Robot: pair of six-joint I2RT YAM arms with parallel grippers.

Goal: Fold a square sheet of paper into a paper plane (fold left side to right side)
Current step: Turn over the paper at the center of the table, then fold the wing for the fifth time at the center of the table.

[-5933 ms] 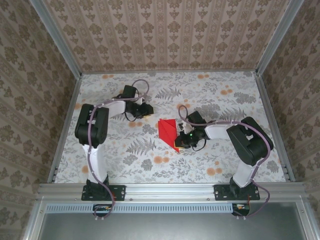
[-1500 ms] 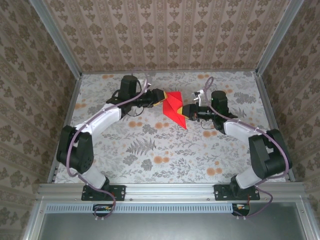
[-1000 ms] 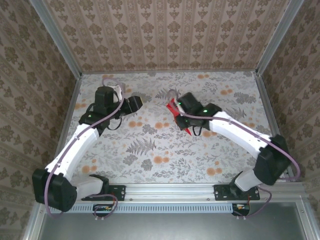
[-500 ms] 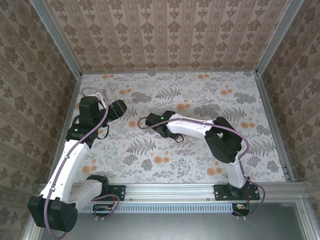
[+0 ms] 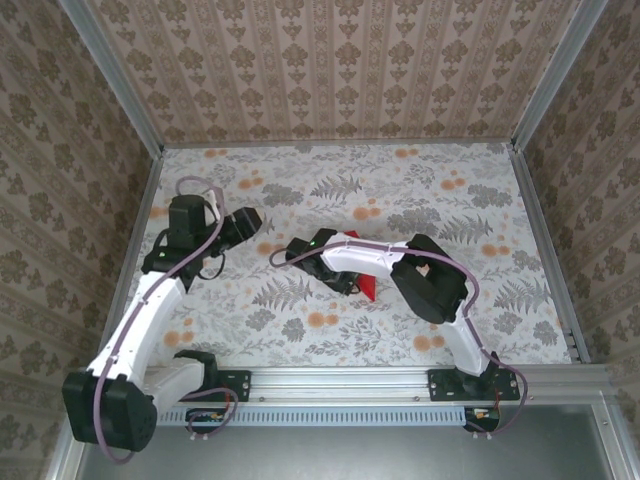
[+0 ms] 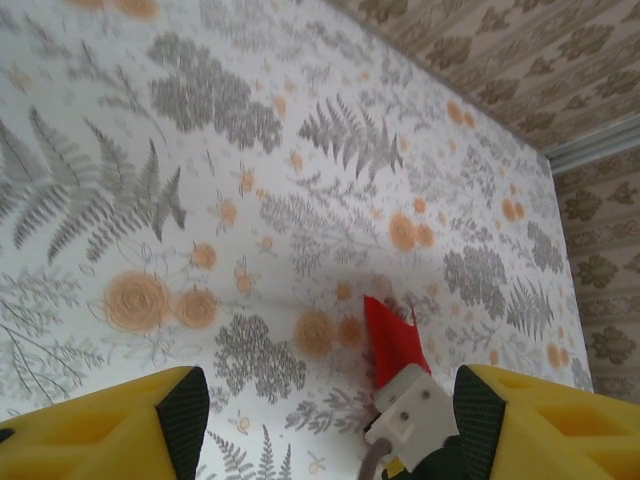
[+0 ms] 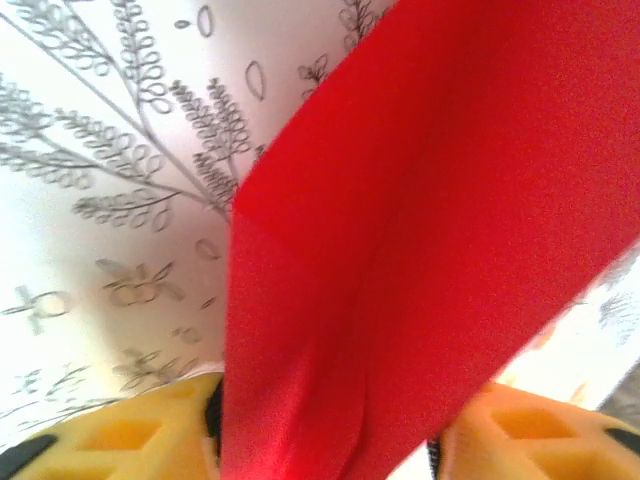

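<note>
The square sheet of paper (image 5: 367,289) is bright red and folded into a narrow pointed shape, lying on the flowered table near the middle. My right gripper (image 5: 345,279) sits right at its left end. In the right wrist view the red paper (image 7: 430,200) runs between the yellow fingers (image 7: 110,435), which stand apart on either side of it, open. My left gripper (image 5: 248,222) hovers at the left, well away from the paper, open and empty. In the left wrist view the red tip (image 6: 392,340) pokes out from behind the right arm's white wrist part (image 6: 415,408).
The patterned tabletop (image 5: 300,330) is ringed by wallpapered walls and a metal frame (image 5: 330,378) along the near edge. The right arm's elbow (image 5: 430,280) juts just right of the paper. Orange flower blotches (image 5: 322,320) lie near the paper.
The right gripper stayed with the red paper near the middle of the table, and its jaws have opened. The left arm drew back to the left, empty.
</note>
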